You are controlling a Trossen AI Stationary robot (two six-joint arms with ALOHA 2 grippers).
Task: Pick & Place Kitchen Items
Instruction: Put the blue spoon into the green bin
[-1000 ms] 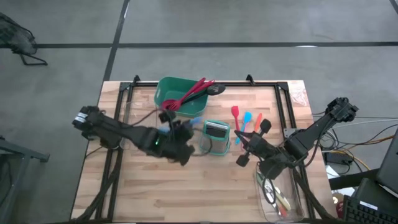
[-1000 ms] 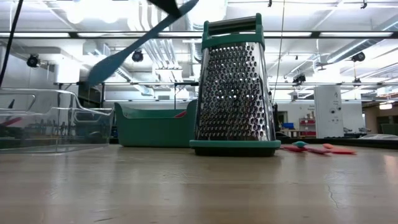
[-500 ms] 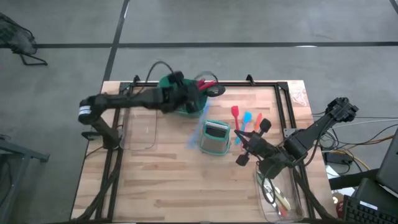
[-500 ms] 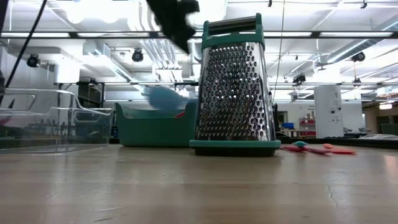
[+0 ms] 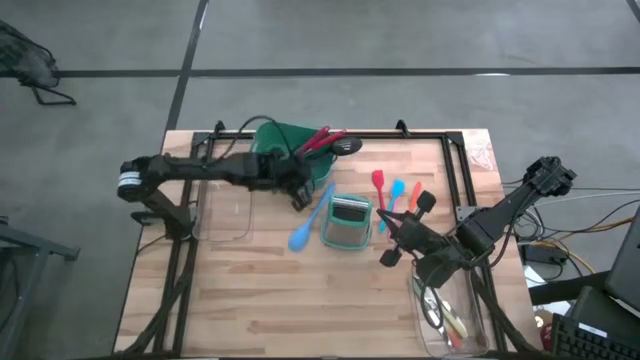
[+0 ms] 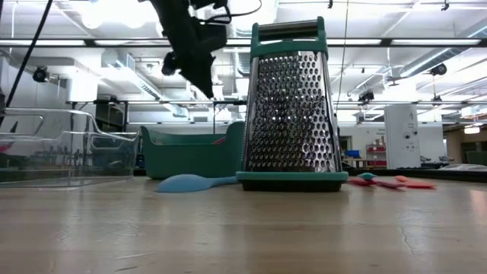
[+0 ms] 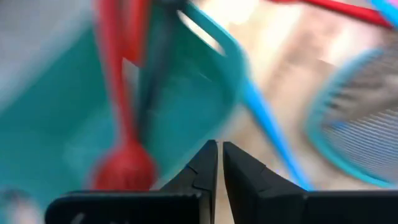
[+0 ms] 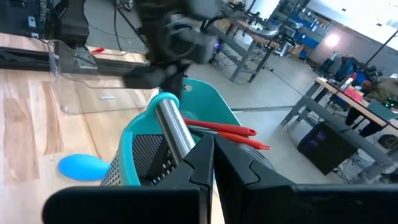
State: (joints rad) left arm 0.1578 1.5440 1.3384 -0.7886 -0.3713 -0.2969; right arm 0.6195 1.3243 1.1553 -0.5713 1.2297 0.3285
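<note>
The blue spoon (image 5: 305,228) lies flat on the table just left of a steel grater (image 5: 348,218), its bowl toward the near edge; it also shows in the low view (image 6: 186,183). My left gripper (image 5: 300,196) hangs shut and empty above the table at the green tub's near right corner (image 7: 219,155). Red spoons (image 5: 312,145) and a black slotted spoon (image 5: 347,145) lean in the green tub (image 5: 262,140). Red, blue and orange small spatulas (image 5: 397,190) lie right of the grater. My right gripper (image 5: 392,228) is shut and empty beside them.
A clear tray (image 5: 222,205) sits at the table's left. Another clear tray (image 5: 450,315) at the near right holds several pale-handled tools. The grater (image 6: 289,106) stands upright mid-table. Bare wood lies along the near edge.
My left gripper, which held the blue spoon raised between the clear tray and the grater, swung toward the far edge over the green tub, then came back a little toward the near edge. The spoon has dropped out of it and now lies on the table beside the grater.
</note>
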